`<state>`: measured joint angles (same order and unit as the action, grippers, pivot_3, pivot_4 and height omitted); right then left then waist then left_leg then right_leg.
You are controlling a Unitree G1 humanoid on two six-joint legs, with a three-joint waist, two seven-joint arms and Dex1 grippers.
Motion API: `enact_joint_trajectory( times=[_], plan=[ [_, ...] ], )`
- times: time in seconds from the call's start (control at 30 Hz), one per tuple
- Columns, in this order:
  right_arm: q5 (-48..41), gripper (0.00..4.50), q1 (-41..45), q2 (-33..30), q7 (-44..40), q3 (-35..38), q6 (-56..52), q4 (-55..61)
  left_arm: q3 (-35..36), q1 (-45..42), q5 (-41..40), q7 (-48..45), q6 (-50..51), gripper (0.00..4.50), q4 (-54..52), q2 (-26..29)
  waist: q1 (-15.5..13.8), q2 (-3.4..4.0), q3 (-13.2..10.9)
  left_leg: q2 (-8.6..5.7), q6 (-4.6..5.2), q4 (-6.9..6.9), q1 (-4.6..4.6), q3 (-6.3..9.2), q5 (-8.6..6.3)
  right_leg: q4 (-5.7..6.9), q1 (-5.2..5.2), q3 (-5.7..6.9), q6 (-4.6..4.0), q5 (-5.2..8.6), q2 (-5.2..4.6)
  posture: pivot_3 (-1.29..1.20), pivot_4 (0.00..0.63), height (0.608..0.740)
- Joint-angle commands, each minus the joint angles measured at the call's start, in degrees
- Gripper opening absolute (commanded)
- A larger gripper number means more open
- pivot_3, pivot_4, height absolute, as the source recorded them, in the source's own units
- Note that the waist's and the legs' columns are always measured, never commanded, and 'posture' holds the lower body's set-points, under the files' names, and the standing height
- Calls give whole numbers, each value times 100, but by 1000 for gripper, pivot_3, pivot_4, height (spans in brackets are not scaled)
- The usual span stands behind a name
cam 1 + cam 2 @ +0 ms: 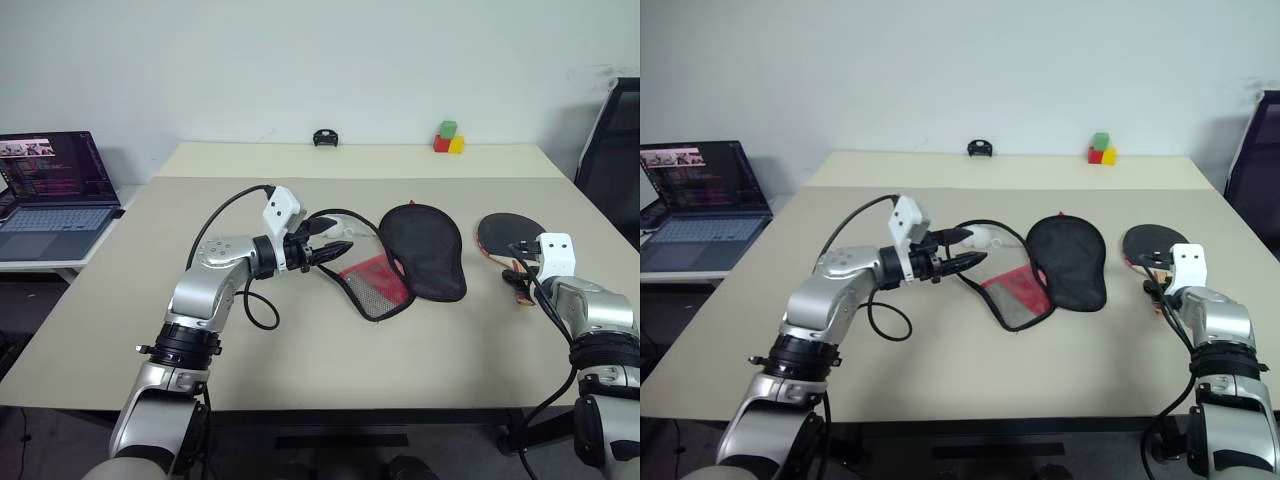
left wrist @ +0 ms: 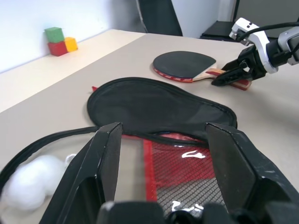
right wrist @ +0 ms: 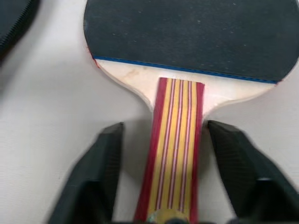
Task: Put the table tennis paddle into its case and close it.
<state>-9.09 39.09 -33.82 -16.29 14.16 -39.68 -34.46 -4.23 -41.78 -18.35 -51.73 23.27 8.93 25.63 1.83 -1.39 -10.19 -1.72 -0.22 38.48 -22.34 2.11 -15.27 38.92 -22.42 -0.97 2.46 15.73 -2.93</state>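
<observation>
Two black fingers [image 3: 100,172] of the right gripper [image 3: 163,177] straddle the paddle [image 3: 191,42] handle, one on each side, with gaps showing, so they stand apart and not yet clamped. The paddle lies flat on the table [image 1: 300,350], near its right edge, blade pointing away from the gripper. Left of it lies the case [image 1: 420,250], unzipped and spread open. The left gripper [image 1: 965,250] hovers by the case's open rim, fingers apart, gripping nothing.
</observation>
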Motion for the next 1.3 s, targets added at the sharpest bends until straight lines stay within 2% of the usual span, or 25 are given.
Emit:
enact_joint_trajectory(
  times=[0.03, 0.1, 0.33, 0.57, 0.7, 0.8, 1.0, 1.3],
  plan=[
    [-66, 1592, 35, 25, -1, 80, -146, -144, 130, -45, -3, 29, -108, 3064, -190, 52, 0, 0, 0, 0, 0, 0, 3, 6, 0, -2, 6, 1, 0, 0, 0, 0, 150, 740],
    [-82, 1066, 77, 33, 31, 126, -161, -182, 127, -48, 4, 32, -110, 3064, -187, 51, 7, 0, 0, 0, 0, -1, 8, 5, 0, -2, 7, 0, 0, 0, 0, 0, 150, 740],
    [-265, 1067, 143, 6, 278, 468, -210, 17, 211, 49, 45, 50, -97, 3064, -205, 162, 6, 0, 0, 1, 0, -5, 15, 5, 0, -2, 12, -2, 0, 0, 2, 0, 150, 740],
    [-559, 1067, 97, -143, 281, 670, -818, 1248, 343, 251, 4, 77, -54, 3064, -268, 431, -1, 19, -12, 0, 0, -29, 6, 6, 0, -10, -2, -3, -2, 2, 1, 0, 150, 740],
    [-721, 1067, 33, -104, 288, 713, -1257, 2014, 385, 285, -5, 91, -39, 3064, -282, 483, 2, 20, -12, 0, -4, -29, -65, -2, 2, 2, -85, -3, -2, 2, 0, 0, 150, 740],
    [-823, 1067, 33, -40, 322, 698, -1521, 2499, 395, 292, -4, 92, -39, 3064, -277, 508, -1, 20, -12, 1, -4, -35, -67, -2, 2, -5, -87, -2, -3, 3, -1, 0, 150, 740],
    [-1099, 1067, 125, 373, 503, 624, -2181, 3399, 411, 291, 9, 106, -40, 3064, -255, 554, 1, 20, -12, 1, -3, -37, -65, -4, 2, -6, -87, -2, -3, 3, -1, 0, 150, 740],
    [-1157, 1067, 224, 1344, 765, 221, -2519, 3817, 416, 317, 6, 162, -37, 3064, -301, 546, 2, 20, -12, 2, -4, -37, -64, -3, 2, -2, -89, -1, -3, 3, 0, 0, 150, 740]
  ],
)
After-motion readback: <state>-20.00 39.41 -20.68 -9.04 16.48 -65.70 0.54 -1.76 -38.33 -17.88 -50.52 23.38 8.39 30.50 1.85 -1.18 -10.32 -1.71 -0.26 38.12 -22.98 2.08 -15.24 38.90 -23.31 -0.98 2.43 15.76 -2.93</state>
